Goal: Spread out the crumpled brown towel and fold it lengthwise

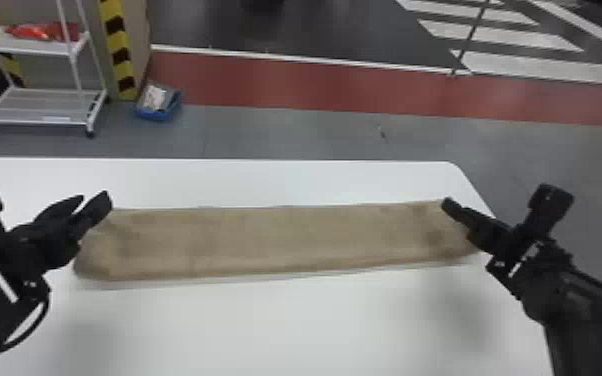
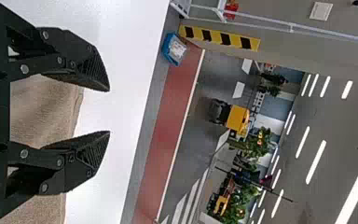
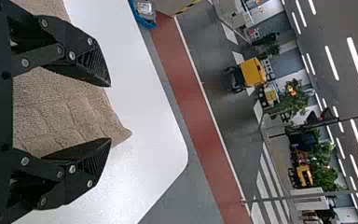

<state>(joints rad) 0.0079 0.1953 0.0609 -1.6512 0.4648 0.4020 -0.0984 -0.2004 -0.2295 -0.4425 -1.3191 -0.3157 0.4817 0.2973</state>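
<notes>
The towel [image 1: 275,240] lies between my two hands, its long axis running from my left to my right as a flat, narrow band across the surface [image 1: 265,325]. My left hand [image 2: 109,111] is at its left end, the tips near the far corner; my right hand [image 3: 109,113] is at the other end, tips over the far right corner as the head view has it. I can't call either one clearly nearer: each has its own end close by. Both are open, fingers parted, with nothing gripped, and whether a fingertip brushes the cloth I cannot tell. From the shape, long and narrow with fairly straight sides, I judge the spreading done and the lengthwise fold made or nearly so. What's left, I think, is to draw both hands clear, or to straighten the ends, which look a little slanted; if a finger catches a corner on the way, the band could skew. The surface is white and smooth, so the towel may slide easily. Beyond its far edge are grey floor and a red strip [image 1: 315,92], with a white cart [image 1: 40,107], a striped post [image 1: 117,45] and a blue bin [image 1: 157,115] off to my left.
</notes>
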